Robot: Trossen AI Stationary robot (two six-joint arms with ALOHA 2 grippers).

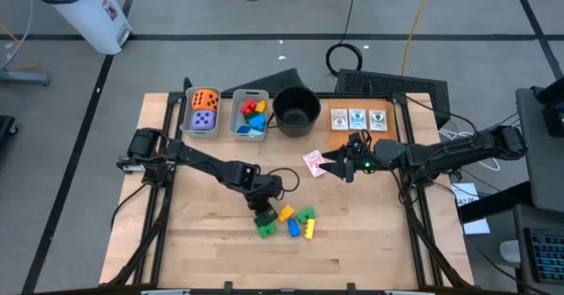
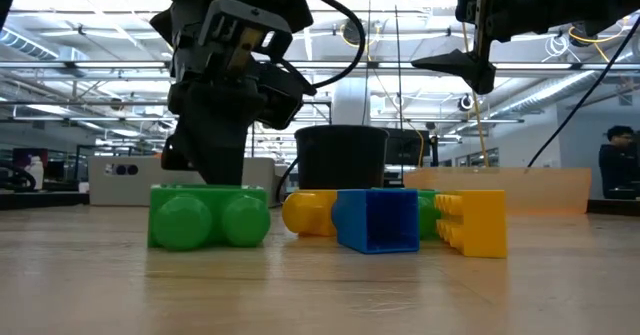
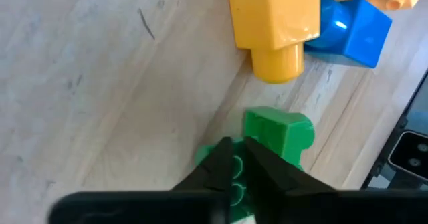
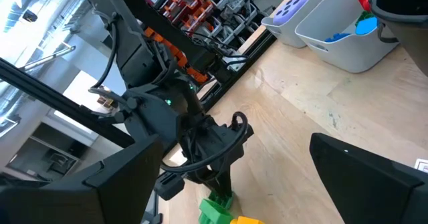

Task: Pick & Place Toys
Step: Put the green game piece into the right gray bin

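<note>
The left gripper (image 1: 265, 217) is down on the table at the green block (image 1: 266, 228), which lies at the left end of a small cluster of blocks in front of the round black pot (image 1: 296, 110). In the left wrist view its fingers (image 3: 217, 167) are drawn nearly together, their tips pressed against the top of the green block (image 3: 277, 134); whether they actually pinch a stud or only touch it cannot be told. The low view shows the green block (image 2: 210, 216) flat on the wood under the gripper.

Just beside the green block, on the side away from the left arm, lie a yellow block (image 1: 286, 213), a blue block (image 1: 294, 228), another yellow block (image 1: 309, 230) and a second green block (image 1: 305, 216).

The right gripper (image 1: 339, 165) hangs above the table, in front of the pot and to its right, fingers spread wide and holding nothing, next to a picture card (image 1: 313, 162).
</note>
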